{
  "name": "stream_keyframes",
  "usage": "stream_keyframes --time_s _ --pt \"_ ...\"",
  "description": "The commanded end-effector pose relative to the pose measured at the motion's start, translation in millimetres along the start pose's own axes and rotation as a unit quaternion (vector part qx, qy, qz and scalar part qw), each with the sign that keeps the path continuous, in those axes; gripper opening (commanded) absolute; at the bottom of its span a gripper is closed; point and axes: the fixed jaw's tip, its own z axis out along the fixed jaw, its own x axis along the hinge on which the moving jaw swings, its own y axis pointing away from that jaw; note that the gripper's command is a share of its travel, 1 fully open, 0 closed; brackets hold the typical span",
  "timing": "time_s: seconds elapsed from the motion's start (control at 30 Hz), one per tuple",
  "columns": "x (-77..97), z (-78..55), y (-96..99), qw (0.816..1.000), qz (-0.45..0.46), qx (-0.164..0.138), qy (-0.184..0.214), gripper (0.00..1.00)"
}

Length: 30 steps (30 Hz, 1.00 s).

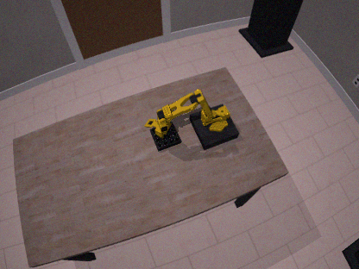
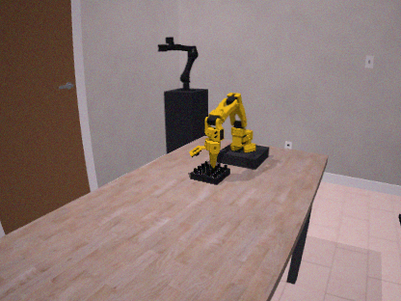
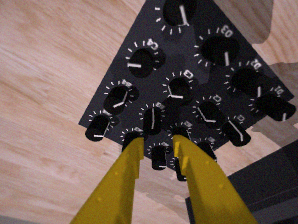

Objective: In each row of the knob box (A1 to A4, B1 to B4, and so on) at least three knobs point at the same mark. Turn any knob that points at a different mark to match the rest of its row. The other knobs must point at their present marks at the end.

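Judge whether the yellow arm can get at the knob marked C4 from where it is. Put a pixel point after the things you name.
Probably yes: the gripper [image 1: 160, 132] [image 2: 213, 167] [image 3: 159, 141] hangs over the knob box [image 1: 160, 147] [image 2: 207, 180] [image 3: 107, 95], and nothing visible covers the C4 knob [image 3: 142, 64].

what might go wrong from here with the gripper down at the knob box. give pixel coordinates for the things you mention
The gripper [image 1: 150, 123] [image 2: 213, 166] [image 3: 159, 142] reaches in among tightly packed knobs, so a fingertip might nudge a neighbour off its mark. In the wrist view the fingers cover part of the nearest knobs, so a wrong row or knob could be picked.
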Motion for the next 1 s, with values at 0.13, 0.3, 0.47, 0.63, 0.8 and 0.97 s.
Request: stream_keyframes --time_s 0.13,0.3,0.47,0.63,0.8,0.97 --pt "-0.2 -3.5 4.0 1.000 -0.001 -0.001 0.000 0.10" --pt "-1.3 -5.2 5.1 1.000 -0.001 -0.001 0.000 0.10" --pt "-1.4 -5.3 5.2 1.000 -0.001 -0.001 0.000 0.10" --pt "-1.4 -4.0 5.3 1.000 -0.001 -0.001 0.000 0.10" --pt "-1.6 0.8 5.4 1.000 -0.001 -0.001 0.000 0.10" --pt "-1.6 6.3 5.5 1.000 -0.001 -0.001 0.000 0.10"
